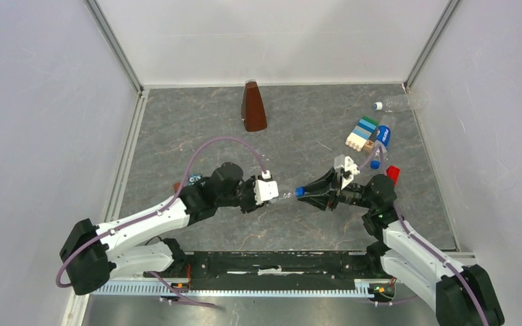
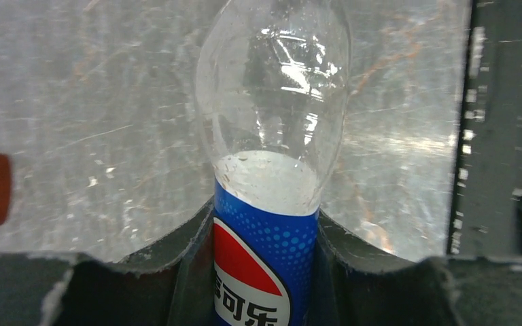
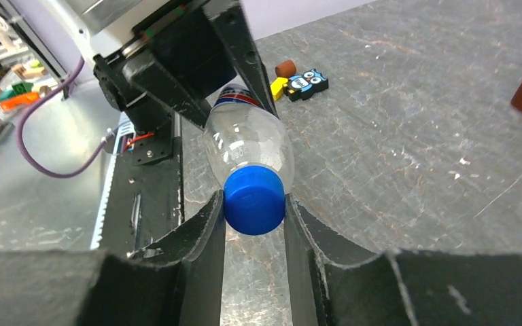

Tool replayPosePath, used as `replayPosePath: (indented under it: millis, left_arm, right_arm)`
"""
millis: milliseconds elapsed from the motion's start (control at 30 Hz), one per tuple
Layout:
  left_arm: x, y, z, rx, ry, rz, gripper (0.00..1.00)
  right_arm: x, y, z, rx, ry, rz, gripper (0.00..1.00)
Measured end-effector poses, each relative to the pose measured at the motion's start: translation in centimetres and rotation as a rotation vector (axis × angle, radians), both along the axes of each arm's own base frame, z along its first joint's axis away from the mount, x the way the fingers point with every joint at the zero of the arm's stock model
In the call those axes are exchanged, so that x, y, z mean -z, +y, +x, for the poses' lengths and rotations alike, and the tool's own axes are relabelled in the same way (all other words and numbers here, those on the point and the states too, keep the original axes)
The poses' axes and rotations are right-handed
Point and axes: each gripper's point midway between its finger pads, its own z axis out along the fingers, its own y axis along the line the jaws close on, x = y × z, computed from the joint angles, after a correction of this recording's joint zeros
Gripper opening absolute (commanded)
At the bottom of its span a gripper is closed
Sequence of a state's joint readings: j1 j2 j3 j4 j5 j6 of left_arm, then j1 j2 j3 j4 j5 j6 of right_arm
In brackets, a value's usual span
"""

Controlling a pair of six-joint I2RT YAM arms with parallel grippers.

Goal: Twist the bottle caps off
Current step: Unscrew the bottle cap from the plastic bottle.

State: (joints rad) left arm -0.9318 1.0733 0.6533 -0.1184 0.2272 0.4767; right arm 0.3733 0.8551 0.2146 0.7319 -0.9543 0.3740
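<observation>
Where the two arms meet above the front middle of the grey marbled table [image 1: 299, 115], a small clear cola bottle [image 1: 286, 195] hangs on its side in the air between them. The left gripper [image 1: 266, 191] is clamped on the bottle's blue label, pressing both sides of the red, white and blue logo. The right gripper [image 1: 315, 192] faces it, jaws narrowed onto the blue cap [image 1: 300, 192], with one dark finger [image 3: 204, 224] touching each side of the cap. Far right on the table lie a second labelled bottle [image 1: 383, 136] and, near the back wall, an unlabelled bottle [image 1: 402, 103] with a white cap [image 1: 378, 106]. Stacked toy blocks [image 1: 361, 134] sit just beside the labelled one. A brown pyramid-shaped object [image 1: 253, 106] stands upright at the back. A small owl figure [image 3: 307, 83] lies near the left arm.
</observation>
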Motion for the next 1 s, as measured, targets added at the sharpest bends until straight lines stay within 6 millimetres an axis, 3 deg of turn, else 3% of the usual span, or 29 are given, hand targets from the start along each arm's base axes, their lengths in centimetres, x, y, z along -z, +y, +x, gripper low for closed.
replayPosePath:
  millis: [300,500,533,600,667,800,1000]
  left_arm:
    - [-1.2,-0.5,-2.9,0.171,0.279,-0.021,0.08]
    - [-1.2,-0.6,-4.3,0.220,0.424,0.019,0.08]
    - [-1.1,-0.5,-4.5,0.222,0.436,0.022,0.07]
    - [-1.2,-0.5,-4.6,0.223,0.440,0.023,0.02]
    - [-1.3,-0.6,-4.1,0.209,0.413,0.015,0.02]
    - [-1.8,0.3,-3.2,0.145,0.277,-0.052,0.02]
    - [-1.4,1.2,-1.1,0.004,0.054,-0.055,0.02]
  right_arm:
    - [-1.2,-0.4,-2.4,-0.049,-0.282,0.000,0.00]
    - [-0.8,-0.5,-3.2,-0.062,-0.368,0.005,0.00]
    - [-0.8,-0.6,-3.3,-0.064,-0.377,0.007,0.08]
    - [-0.9,-0.6,-3.4,-0.062,-0.391,0.008,0.34]
    - [-1.1,-0.6,-3.1,-0.038,-0.396,0.008,0.74]
    - [-0.5,-1.4,-0.4,0.112,-0.321,-0.017,0.96]
    - [-0.6,-2.6,2.2,0.295,-0.180,0.014,0.98]
